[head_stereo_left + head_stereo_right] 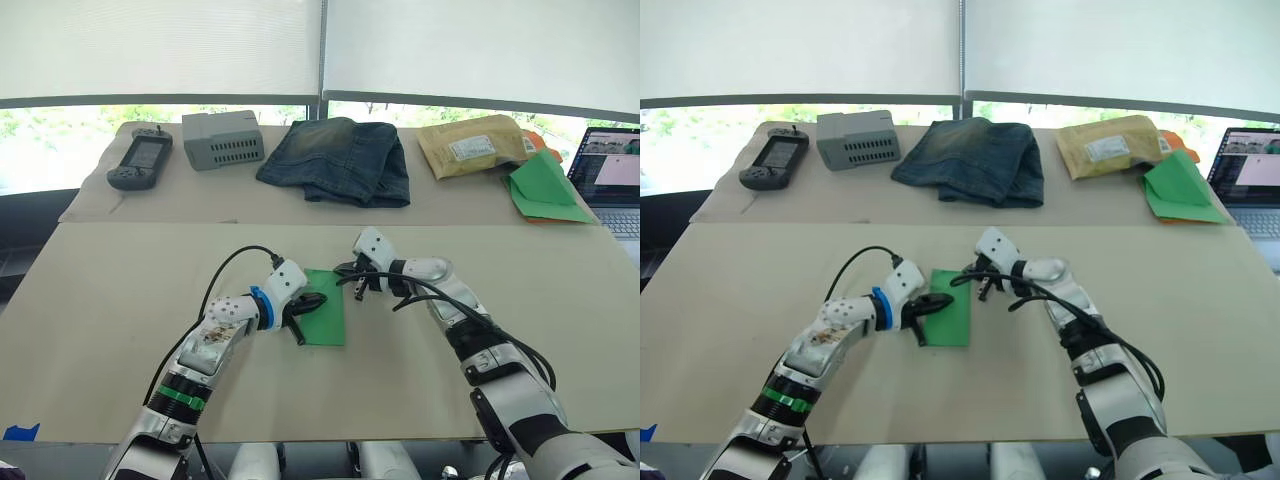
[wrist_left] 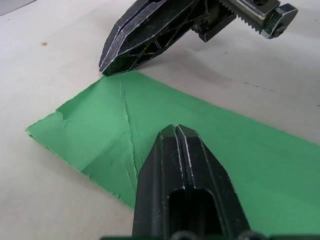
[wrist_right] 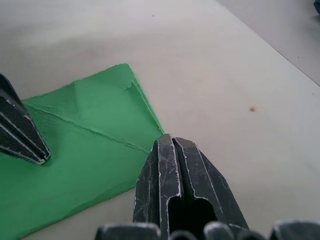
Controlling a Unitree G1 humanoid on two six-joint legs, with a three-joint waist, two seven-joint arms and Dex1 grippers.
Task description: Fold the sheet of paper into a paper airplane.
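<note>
Both tools are closed: left tool [image 1: 310, 300] presses the sheet of paper [image 1: 326, 320]; right tool [image 1: 347, 270] touches its corner.

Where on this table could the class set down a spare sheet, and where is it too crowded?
Free: the beige tabletop left of the left gripper, and the stretch right of the right gripper. Crowded: the middle, where both shut grippers meet the bright green sheet of paper, and the far edge, lined by a black handheld controller, grey box, folded jeans, padded envelope and laptop.
</note>
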